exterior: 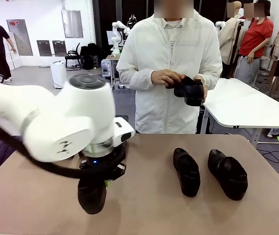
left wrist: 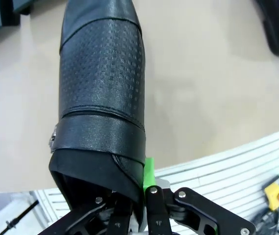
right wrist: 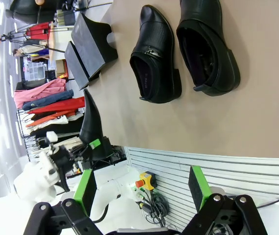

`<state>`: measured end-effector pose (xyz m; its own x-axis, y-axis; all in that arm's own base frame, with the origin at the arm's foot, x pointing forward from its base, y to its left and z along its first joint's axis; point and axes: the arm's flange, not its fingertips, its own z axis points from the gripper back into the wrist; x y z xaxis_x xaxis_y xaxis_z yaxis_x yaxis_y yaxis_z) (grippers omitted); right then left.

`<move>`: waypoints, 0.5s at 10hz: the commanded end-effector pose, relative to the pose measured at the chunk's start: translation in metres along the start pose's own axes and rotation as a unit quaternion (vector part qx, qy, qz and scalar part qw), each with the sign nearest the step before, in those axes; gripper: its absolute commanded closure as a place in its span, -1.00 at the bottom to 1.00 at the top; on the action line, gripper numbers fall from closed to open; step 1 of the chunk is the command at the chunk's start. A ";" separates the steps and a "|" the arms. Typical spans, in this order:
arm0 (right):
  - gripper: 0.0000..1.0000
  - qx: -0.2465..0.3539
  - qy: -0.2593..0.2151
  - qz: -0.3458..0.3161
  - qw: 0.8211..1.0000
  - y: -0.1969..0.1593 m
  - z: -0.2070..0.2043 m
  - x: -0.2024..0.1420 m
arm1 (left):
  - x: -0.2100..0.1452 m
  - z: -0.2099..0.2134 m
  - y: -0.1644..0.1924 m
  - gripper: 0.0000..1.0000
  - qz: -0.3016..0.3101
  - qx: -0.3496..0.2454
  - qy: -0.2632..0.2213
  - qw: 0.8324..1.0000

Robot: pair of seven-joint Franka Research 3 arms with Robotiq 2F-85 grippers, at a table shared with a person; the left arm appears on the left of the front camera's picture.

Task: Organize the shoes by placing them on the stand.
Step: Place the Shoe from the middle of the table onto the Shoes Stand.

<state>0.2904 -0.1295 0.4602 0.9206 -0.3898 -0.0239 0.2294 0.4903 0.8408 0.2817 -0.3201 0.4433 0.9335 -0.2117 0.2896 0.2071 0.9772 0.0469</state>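
My left gripper (exterior: 99,186) is shut on the heel rim of a black shoe (exterior: 91,196), which hangs toe-down just above the table near its front left. In the left wrist view that shoe (left wrist: 100,98) points away from the gripper (left wrist: 140,198), one green pad (left wrist: 149,174) pressed on its outside. Two more shoes (exterior: 187,171) (exterior: 227,174) lie side by side on the table right of centre. The person across the table holds a fourth shoe (exterior: 190,90) in both hands. The two black sloped trays of the stand (right wrist: 92,46) sit at the table's far side, well to the left of the lying shoes (right wrist: 156,56). My right gripper (right wrist: 141,191) is open and holds nothing.
The tan table (exterior: 154,215) has free room between the held shoe and the lying pair. A white slatted panel with a yellow emergency-stop box (right wrist: 145,181) runs along the table's near edge. A white table (exterior: 247,105) stands behind the person.
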 end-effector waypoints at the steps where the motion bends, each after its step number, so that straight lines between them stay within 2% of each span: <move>1: -1.00 -0.006 0.004 0.009 1.000 0.000 0.004 0.000 | -0.047 0.021 0.027 1.00 -0.023 -0.051 -0.054 0.997; 2: -1.00 -0.006 0.004 0.009 1.000 0.000 0.004 0.000 | 0.000 0.000 0.000 1.00 0.000 0.000 0.000 1.000; 5: -1.00 -0.006 0.004 0.009 1.000 0.000 0.004 0.000 | 0.000 0.000 0.000 1.00 0.000 0.000 0.000 1.000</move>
<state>0.2905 -0.1295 0.4601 0.9207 -0.3896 -0.0243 0.2297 0.4904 0.8407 0.2779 -0.3121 0.4342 0.9328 -0.2159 0.2887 0.2129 0.9762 0.0422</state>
